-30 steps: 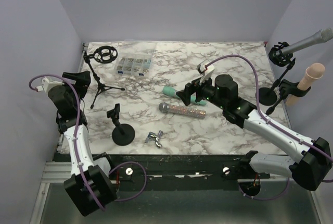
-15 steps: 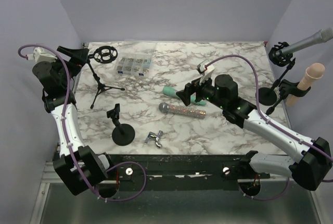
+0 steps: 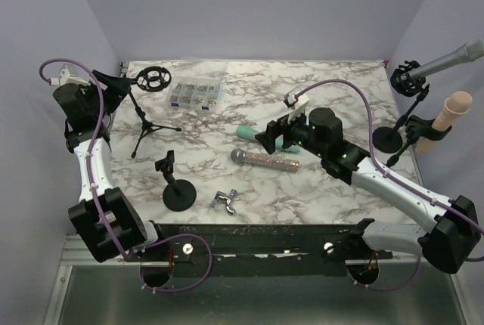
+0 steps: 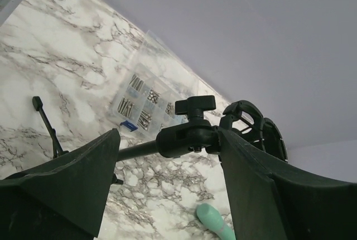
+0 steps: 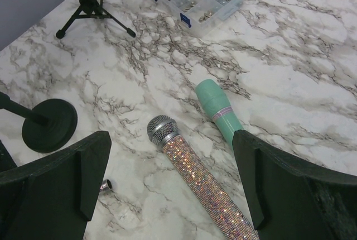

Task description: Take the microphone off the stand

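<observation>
With left gripper [image 4: 169,139] spread wide, straddling black metal tripod stand's [image 3: 142,121] knobbed clamp [image 4: 188,138] near far-left corner; with right gripper [image 5: 170,139] spread, hovering over glittery cylindrical microphone [image 5: 202,185], lying left-right, mesh head pointing toward left edge.

Plain lavender walls [image 3: 249,7] – white, grey-veined marble table [image 3: 340,83].

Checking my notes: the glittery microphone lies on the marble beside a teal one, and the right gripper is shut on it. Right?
Not quite. The right wrist view shows the right gripper open, holding nothing, its fingers spread apart and clear of the glittery microphone, which does lie on the marble beside the teal one.
</observation>
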Controlling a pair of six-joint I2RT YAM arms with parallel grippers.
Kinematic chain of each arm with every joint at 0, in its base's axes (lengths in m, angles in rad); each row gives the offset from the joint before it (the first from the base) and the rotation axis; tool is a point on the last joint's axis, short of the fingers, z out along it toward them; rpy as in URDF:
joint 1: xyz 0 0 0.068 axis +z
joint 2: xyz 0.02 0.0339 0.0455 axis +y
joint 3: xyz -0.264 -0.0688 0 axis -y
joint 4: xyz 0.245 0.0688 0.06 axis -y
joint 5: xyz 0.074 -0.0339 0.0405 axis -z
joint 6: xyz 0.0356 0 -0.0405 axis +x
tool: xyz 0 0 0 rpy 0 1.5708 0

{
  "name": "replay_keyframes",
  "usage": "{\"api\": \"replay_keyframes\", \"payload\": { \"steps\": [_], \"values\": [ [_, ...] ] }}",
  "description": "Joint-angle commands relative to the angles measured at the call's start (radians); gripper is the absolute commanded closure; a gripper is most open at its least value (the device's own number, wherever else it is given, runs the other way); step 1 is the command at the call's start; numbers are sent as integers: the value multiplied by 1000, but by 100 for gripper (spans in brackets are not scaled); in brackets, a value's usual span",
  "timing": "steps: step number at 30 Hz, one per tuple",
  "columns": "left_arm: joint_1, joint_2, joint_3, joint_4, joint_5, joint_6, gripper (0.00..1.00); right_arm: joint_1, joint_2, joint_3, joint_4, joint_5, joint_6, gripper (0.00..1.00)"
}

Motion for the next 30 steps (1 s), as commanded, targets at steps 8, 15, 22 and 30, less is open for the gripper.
{"api": "replay_keyframes", "payload": {
  "steps": [8,15,22,30],
  "values": [
    [-5,26,-55,-149,-87,76,31,4,6,9,7,-8,0,0],
    [-9,16,-76,-187,-151,100,31,4,1,2,8,0,-1,0],
    [-14,7,-101,-159,-160,77,30,3,-5,-3,8,2,-2,0],
    [-34,-60,-74,-149,-155,130,22,4,-11,5,-6,-4,0,0]
  ]
}}
